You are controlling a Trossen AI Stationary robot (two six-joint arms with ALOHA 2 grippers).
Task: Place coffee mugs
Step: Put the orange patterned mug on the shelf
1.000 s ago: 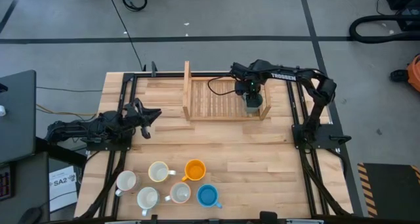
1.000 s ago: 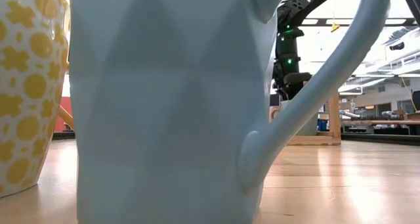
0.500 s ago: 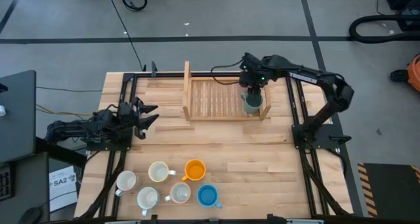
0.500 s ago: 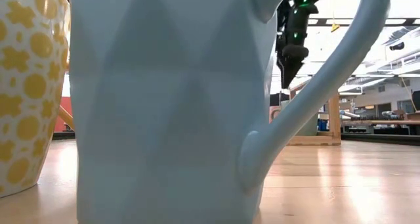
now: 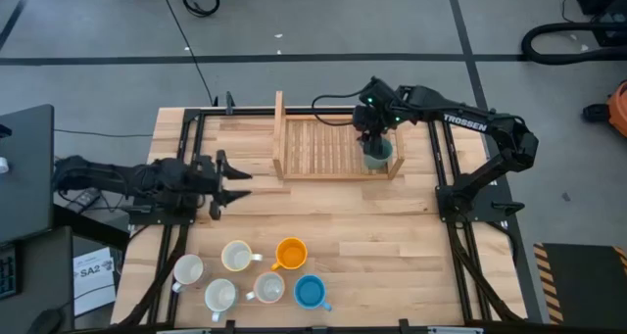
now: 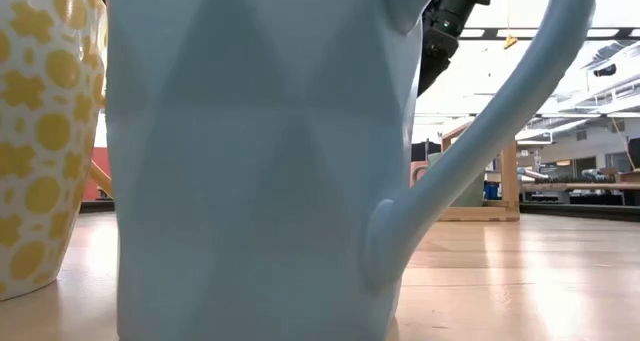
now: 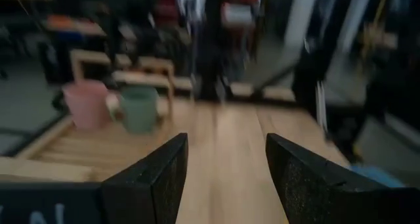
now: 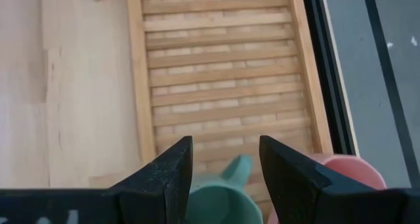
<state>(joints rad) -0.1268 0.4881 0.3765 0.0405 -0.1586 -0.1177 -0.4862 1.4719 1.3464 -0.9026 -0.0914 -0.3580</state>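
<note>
Six small round coffee mugs sit in a bunch near the front edge of the wooden table [image 5: 392, 236], toward its left front corner: the orange mug [image 5: 290, 253], the blue mug [image 5: 310, 293], and four white or cream ones, like the cream mug [image 5: 236, 256] closest to the left arm.

The left gripper [image 5: 231, 176] hangs over the left side of the table, about halfway between the back and front edges. Its two dark fingers [image 7: 154, 178] are spread apart with nothing between them. The mugs lie just in front of it, toward the front edge. So the left arm is much nearer to them than the right arm. I think it has to turn and reach toward the front edge to pick one. The mugs stand close together, so there is little room between them for fingers. The outside ones look easiest.

The right gripper [image 5: 371, 128] is above the slatted wooden rack [image 5: 323, 148] at the back of the table, over the rack's right end. Its fingers are apart and hold nothing. The dark teal-green mug [image 8: 220, 201] sits in the rack right under it, with the pink mug [image 8: 351, 171] just beside it at the rack's right edge. The rest of the rack is bare slats, so there is plenty of room for more mugs.
</note>
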